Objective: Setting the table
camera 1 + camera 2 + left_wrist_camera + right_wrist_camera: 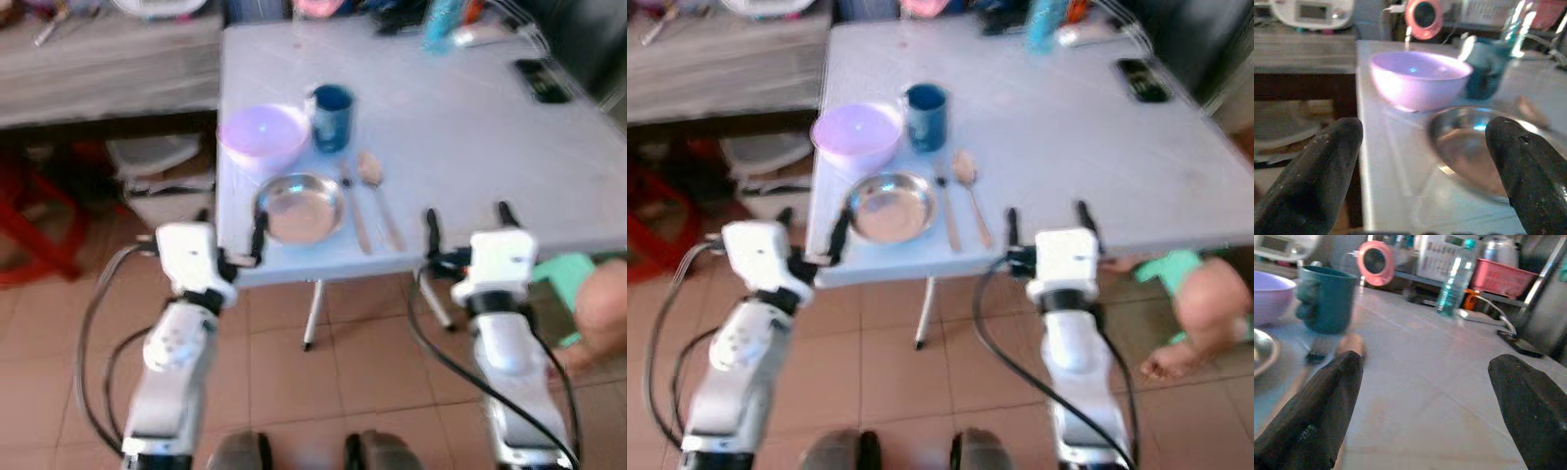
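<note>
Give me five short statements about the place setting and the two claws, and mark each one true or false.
1. The purple bowl stands beside the blue cup. True.
2. The metal plate lies at the far edge of the table. False: it lies near the edge closest to the robot.
3. The spoon lies inside the metal plate. False: it lies on the table to the plate's right.
4. The left claw is open and holds nothing. True.
5. The right claw is shut on the blue cup. False: it is open and empty, at the table's near edge.
</note>
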